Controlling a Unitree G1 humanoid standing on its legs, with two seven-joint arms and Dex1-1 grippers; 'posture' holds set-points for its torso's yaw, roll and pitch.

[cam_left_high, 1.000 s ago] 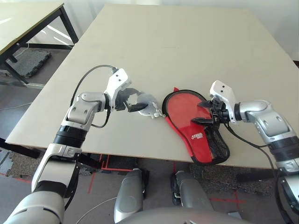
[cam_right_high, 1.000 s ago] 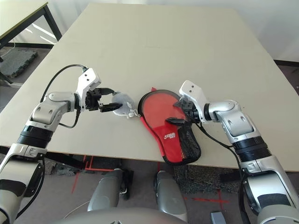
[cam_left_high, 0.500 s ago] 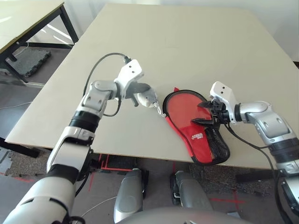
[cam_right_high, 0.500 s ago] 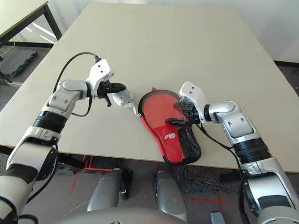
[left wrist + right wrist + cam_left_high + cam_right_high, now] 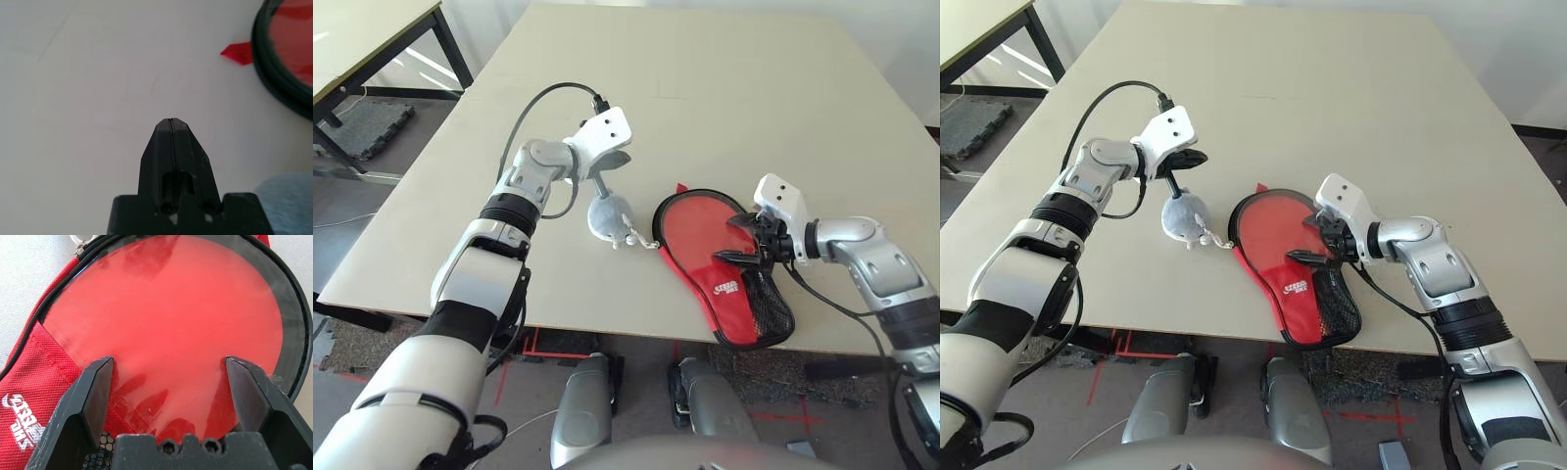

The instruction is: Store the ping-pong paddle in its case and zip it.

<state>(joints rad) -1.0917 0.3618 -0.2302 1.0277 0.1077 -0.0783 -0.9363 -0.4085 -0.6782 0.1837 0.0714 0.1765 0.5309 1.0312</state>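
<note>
Left claw (image 5: 172, 128) clenched empty above grey plush ball (image 5: 607, 217), right claw (image 5: 171, 382) spread over ping-pong paddle (image 5: 181, 328) in case (image 5: 736, 294).

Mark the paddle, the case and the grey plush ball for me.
ping-pong paddle (image 5: 176, 318): right wrist view, red rubber face.
case (image 5: 736, 305): left eye view, red outer fabric.
grey plush ball (image 5: 605, 216): left eye view, its middle.
</note>
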